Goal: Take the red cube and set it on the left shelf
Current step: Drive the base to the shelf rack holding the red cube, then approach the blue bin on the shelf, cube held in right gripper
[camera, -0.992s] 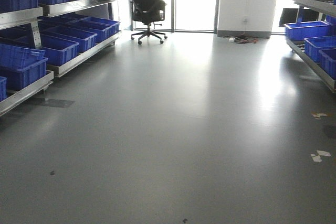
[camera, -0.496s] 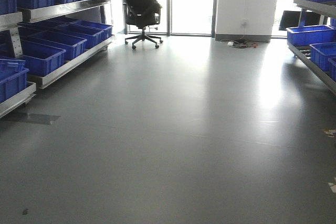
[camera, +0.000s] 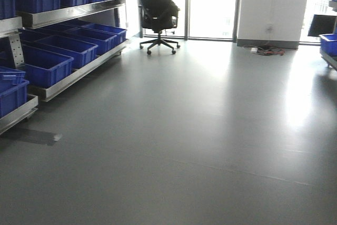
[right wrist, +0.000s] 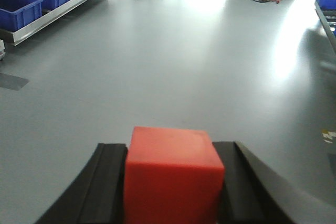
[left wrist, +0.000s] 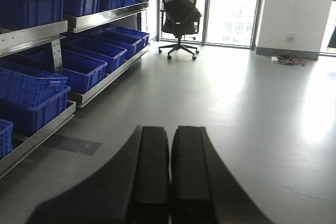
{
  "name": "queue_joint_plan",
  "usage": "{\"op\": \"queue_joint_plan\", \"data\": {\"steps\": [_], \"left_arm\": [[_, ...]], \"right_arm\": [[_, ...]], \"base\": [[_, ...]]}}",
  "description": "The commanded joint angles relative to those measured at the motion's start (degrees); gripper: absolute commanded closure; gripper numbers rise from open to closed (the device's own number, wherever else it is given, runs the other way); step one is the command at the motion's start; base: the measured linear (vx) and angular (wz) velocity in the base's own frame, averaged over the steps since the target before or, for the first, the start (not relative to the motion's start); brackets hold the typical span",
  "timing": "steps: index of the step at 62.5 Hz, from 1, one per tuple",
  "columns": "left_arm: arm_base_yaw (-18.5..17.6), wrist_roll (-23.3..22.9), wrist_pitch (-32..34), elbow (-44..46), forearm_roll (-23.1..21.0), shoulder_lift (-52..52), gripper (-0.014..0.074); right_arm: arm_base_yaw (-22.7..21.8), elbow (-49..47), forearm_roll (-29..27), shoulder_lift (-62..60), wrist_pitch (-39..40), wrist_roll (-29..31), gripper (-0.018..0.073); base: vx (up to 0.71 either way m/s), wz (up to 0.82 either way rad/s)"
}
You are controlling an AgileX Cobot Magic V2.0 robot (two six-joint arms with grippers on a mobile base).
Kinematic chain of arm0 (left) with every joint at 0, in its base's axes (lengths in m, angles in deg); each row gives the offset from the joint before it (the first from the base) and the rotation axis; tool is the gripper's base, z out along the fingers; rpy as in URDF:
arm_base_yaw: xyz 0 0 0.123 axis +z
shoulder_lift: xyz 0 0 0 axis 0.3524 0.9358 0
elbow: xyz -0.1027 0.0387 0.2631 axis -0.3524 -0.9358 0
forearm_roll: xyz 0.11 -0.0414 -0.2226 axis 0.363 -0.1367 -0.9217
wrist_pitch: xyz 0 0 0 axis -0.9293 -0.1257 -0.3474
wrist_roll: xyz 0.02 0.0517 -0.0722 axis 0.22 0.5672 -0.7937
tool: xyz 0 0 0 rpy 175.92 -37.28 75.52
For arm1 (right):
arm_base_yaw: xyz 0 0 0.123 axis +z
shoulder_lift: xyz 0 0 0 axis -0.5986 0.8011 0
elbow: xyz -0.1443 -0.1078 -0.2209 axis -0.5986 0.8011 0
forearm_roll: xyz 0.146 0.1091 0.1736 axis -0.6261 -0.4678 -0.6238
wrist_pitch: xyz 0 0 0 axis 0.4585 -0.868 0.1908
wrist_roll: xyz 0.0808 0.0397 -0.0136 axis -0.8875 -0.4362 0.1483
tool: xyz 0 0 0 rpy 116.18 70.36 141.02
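In the right wrist view the red cube (right wrist: 173, 174) fills the gap between two black fingers, and my right gripper (right wrist: 171, 153) is shut on it above the grey floor. My left gripper (left wrist: 170, 132) is shut with nothing between its pads, which nearly touch. The left shelf (camera: 58, 14) runs along the left wall in the front view, a steel rack with deep-blue crates (camera: 45, 64) on two tiers. It shows again in the left wrist view as the left shelf (left wrist: 39, 32), close on the left. Neither gripper shows in the front view.
A black office chair (camera: 159, 9) stands by the far windows. Cables (camera: 266, 51) lie on the floor by the white pillar. A blue crate (camera: 329, 43) on another rack sits at the right edge. Grey floor (camera: 200, 130) spreads between the racks.
The front view has swung to the left: chair and pillar shifted right in frame, and the right rack has almost left the frame. The left shelf stays close on the left.
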Motion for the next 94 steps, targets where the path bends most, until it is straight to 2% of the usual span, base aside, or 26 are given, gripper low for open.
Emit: {"op": "queue_joint_plan", "data": {"steps": [1, 61, 94], "left_arm": [[-0.3, -0.4, 5.2, -1.4, -0.3, -0.8, 0.0495], [-0.3, -0.4, 5.2, -1.4, -0.3, -0.8, 0.0495], [-0.3, -0.4, 5.2, -1.4, -0.3, -0.8, 0.0495]], "right_arm": [[-0.2, -1.3, 1.5, 0.9, 4.8, 0.3, 0.0501], [-0.2, -1.3, 1.5, 0.9, 4.8, 0.3, 0.0501], [-0.2, -1.3, 1.6, 0.9, 4.6, 0.3, 0.0501]], "base": [[0.63, 0.28], [0.66, 0.34], [0.56, 0.78]]}}
